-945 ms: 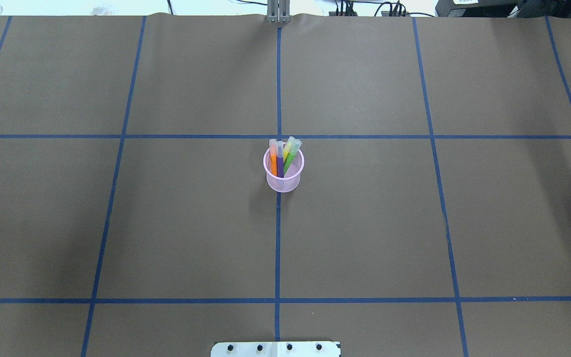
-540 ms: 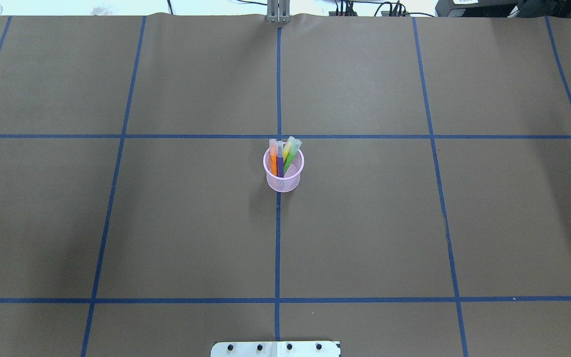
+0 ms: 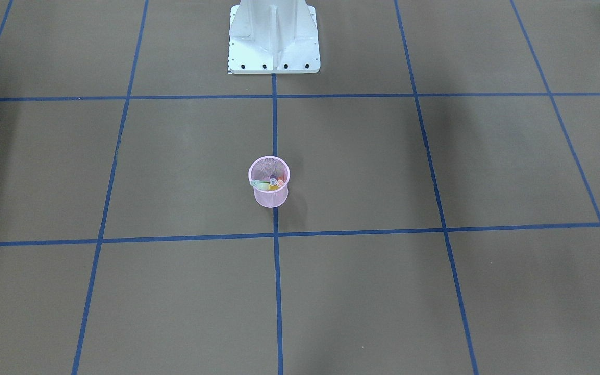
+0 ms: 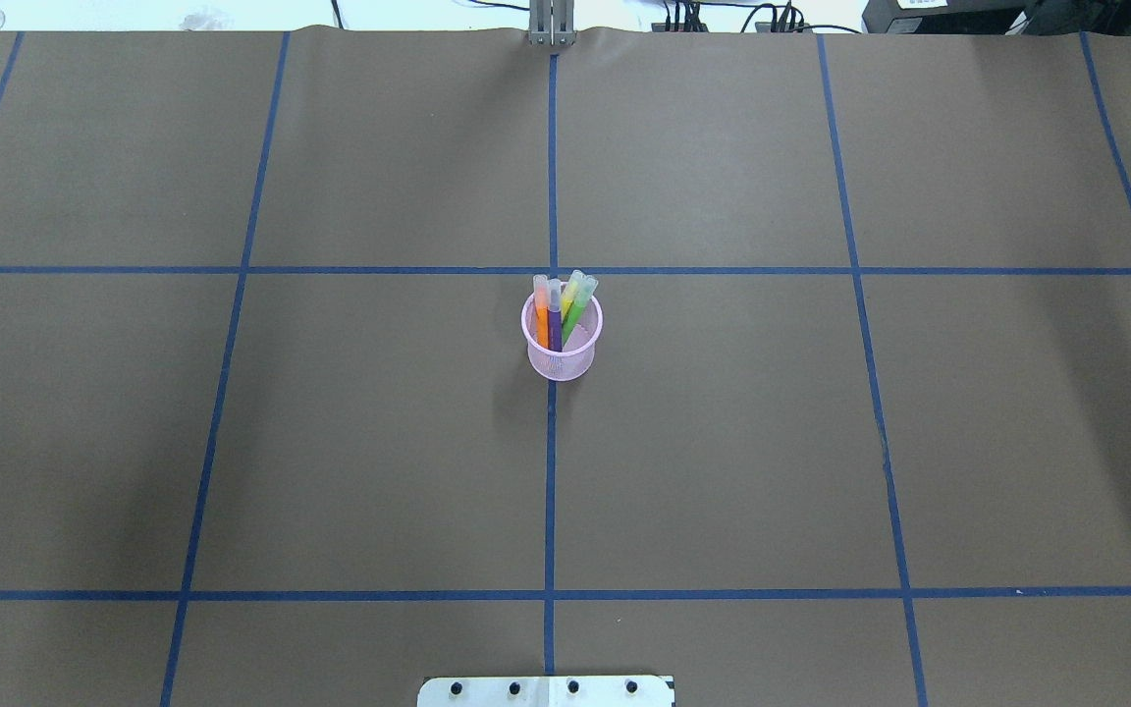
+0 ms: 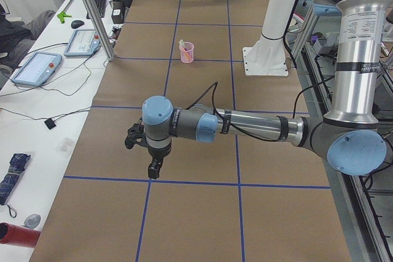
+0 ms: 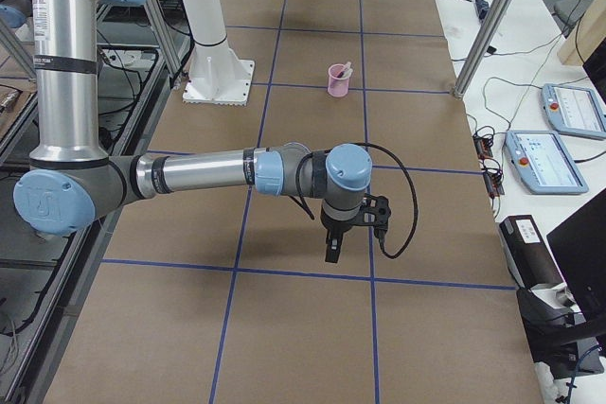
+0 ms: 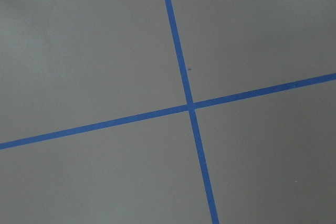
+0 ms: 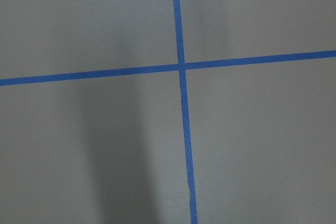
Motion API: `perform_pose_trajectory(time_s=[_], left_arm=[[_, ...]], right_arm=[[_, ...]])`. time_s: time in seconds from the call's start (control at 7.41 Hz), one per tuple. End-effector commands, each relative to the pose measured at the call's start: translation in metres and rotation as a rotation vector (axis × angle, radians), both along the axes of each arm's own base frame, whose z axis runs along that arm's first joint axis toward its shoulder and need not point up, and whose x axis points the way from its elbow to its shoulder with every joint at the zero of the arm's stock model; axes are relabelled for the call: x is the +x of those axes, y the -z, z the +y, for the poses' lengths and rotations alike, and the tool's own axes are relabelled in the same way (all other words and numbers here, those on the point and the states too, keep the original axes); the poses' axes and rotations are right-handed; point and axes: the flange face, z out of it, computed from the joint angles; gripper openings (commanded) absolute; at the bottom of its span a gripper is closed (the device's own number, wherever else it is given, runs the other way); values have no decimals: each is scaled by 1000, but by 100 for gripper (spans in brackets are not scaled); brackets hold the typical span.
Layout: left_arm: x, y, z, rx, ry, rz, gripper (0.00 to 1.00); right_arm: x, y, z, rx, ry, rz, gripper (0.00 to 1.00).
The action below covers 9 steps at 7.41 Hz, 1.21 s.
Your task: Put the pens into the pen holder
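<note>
The pink mesh pen holder (image 4: 562, 361) stands upright at the table's middle, on a blue tape line. The orange pen (image 4: 542, 322), purple pen (image 4: 555, 324), yellow pen (image 4: 569, 295) and green pen (image 4: 576, 311) all stand in it, cap ends up. The holder also shows in the front view (image 3: 270, 198) and, small, in both side views (image 5: 186, 54) (image 6: 337, 84). My left gripper (image 5: 153, 170) hangs over bare table far from the holder, seen only from the side; I cannot tell its state. My right gripper (image 6: 331, 251) is likewise far off; I cannot tell its state.
Brown table paper with a blue tape grid (image 4: 550, 491). The robot's white base plate (image 4: 546, 691) is at the near edge. Both wrist views show only tape crossings (image 7: 190, 105) (image 8: 181, 67). Tablets and cables lie on side benches (image 5: 37, 69).
</note>
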Motion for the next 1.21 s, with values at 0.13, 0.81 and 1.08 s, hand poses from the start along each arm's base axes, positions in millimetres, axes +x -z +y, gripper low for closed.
perform_pose_trajectory(time_s=[0.13, 0.81, 1.08], left_arm=[[0, -1, 1, 3, -3, 1, 100], [0, -1, 0, 4, -4, 0, 100], [0, -1, 0, 4, -4, 0, 100]], right_arm=[[0, -4, 6, -9, 2, -1, 100], [2, -11, 11, 39, 62, -3, 100], [2, -9, 9, 43, 61, -2, 100]])
